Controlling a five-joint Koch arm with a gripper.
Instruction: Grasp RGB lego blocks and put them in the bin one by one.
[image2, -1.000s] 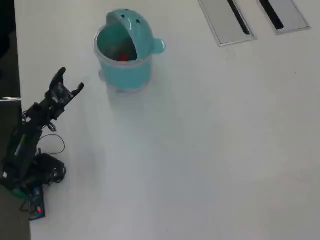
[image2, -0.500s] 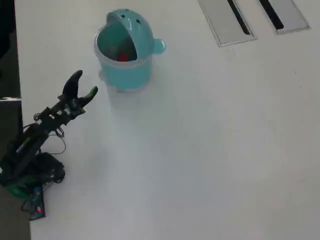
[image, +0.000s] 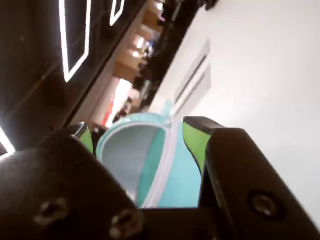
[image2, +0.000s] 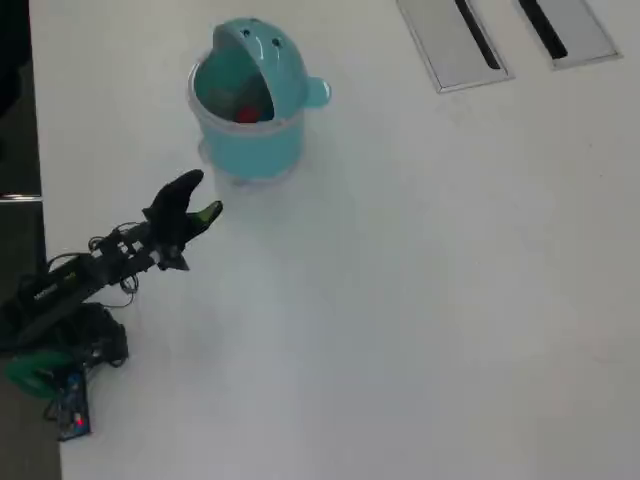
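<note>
Writing: none can be read in either view; the wrist view shows only bright white outlined shapes on a dark panel at upper left.
Change: against the overhead view half a second ago, the arm has swung toward the right of the picture and reached farther over the table (image2: 420, 300), so the gripper (image2: 202, 196) now lies nearer the bin (image2: 250, 150); bin and panels are unmoved.
Gripper: jaws apart, nothing between them, touching nothing; in the wrist view the gripper (image: 136, 129) has yellow-green pads (image: 194, 141) that frame the bin's open mouth.
Bin: teal, upright at upper left of the overhead view, lid tipped back, just beyond the fingertips.
Red block (image2: 245, 113): a small red object lies inside the bin.
Grey slotted panels (image2: 455, 40): top right, well apart from the arm.
</note>
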